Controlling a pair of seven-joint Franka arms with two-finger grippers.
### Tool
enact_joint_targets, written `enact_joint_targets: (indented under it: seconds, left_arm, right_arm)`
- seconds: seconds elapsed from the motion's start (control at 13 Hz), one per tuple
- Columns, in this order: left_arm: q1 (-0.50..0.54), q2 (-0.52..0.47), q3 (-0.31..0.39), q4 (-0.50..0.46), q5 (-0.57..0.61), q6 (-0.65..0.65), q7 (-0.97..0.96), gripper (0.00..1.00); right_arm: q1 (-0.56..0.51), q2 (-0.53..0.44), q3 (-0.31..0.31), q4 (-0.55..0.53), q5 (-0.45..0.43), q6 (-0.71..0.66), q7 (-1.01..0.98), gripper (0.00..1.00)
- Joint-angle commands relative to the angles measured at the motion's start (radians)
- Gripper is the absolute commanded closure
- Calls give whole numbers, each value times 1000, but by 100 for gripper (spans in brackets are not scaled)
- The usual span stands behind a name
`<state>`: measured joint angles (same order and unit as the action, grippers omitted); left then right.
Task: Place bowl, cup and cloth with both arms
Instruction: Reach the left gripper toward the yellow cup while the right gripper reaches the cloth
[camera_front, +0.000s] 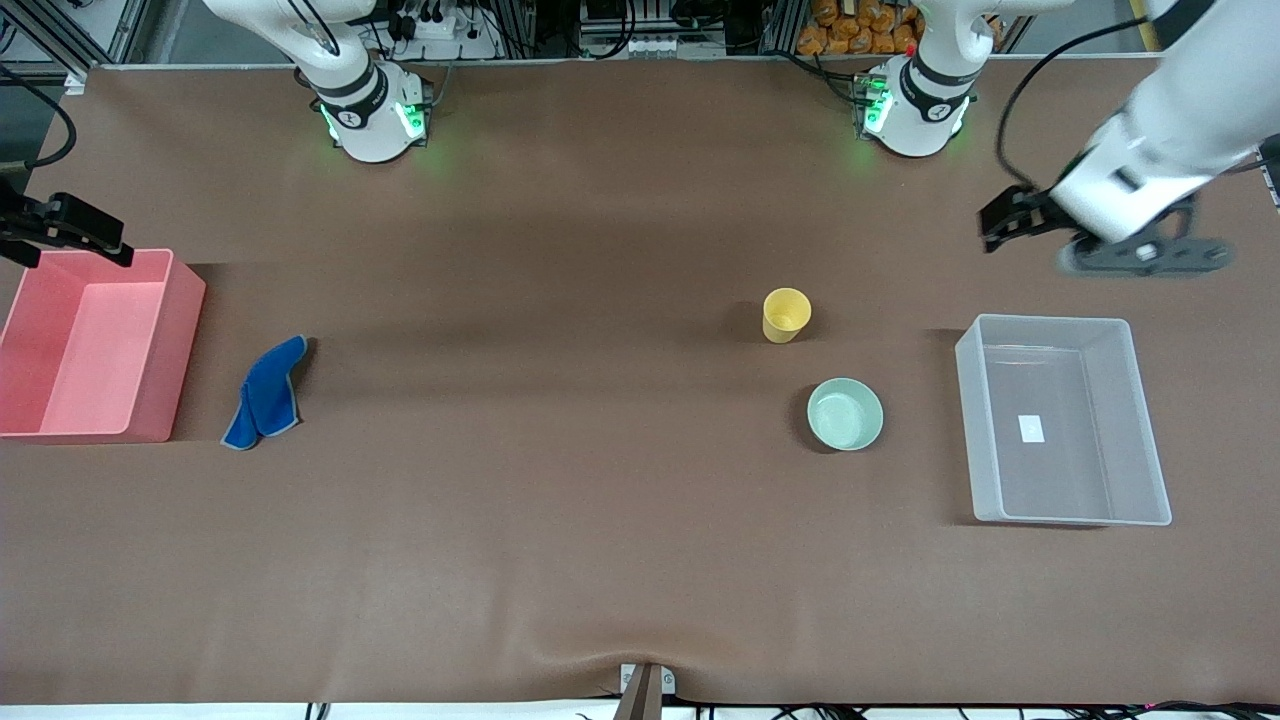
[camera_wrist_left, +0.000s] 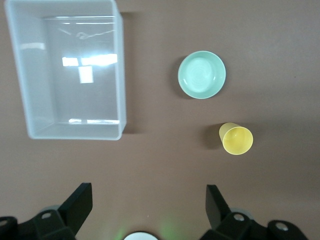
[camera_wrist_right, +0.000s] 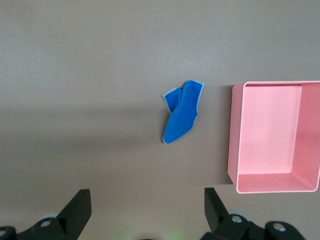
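The mint green bowl (camera_front: 845, 414) (camera_wrist_left: 201, 74) sits upright on the brown table. The yellow cup (camera_front: 786, 314) (camera_wrist_left: 236, 139) stands just farther from the front camera than the bowl. The blue cloth (camera_front: 265, 392) (camera_wrist_right: 182, 112) lies crumpled beside the pink bin, toward the right arm's end. My left gripper (camera_front: 1000, 228) (camera_wrist_left: 149, 200) hangs open and empty over bare table near the clear bin. My right gripper (camera_front: 80, 240) (camera_wrist_right: 147, 200) is open and empty above the pink bin's edge nearest the arm bases.
An empty clear plastic bin (camera_front: 965, 420) (camera_wrist_left: 121, 75) stands at the left arm's end, beside the bowl. An empty pink bin (camera_front: 178, 345) (camera_wrist_right: 232, 135) stands at the right arm's end. The two arm bases (camera_front: 375, 120) sit along the table edge farthest from the front camera.
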<state>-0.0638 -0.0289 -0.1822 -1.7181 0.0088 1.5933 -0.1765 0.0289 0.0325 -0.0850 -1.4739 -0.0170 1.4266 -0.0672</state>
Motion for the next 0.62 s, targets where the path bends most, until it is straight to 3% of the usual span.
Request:
enact_joint_targets:
  seconds: [0.0,0.15,0.54]
  left_arm:
    - [2,-17,-35,-162,-18,156,-3,0]
    - [2,-19,-84,-271,-38,305,-17,0]
    - [-5,38,-196,-443,-41,557,-138,0]
  right_arm:
    - [-3,10,-2,17,-6,-54,-3,0]
    - [-10,33,-5,17,-11,-69,0,0]
    - [-73,156,-6,15,-3,-57,-13,0]
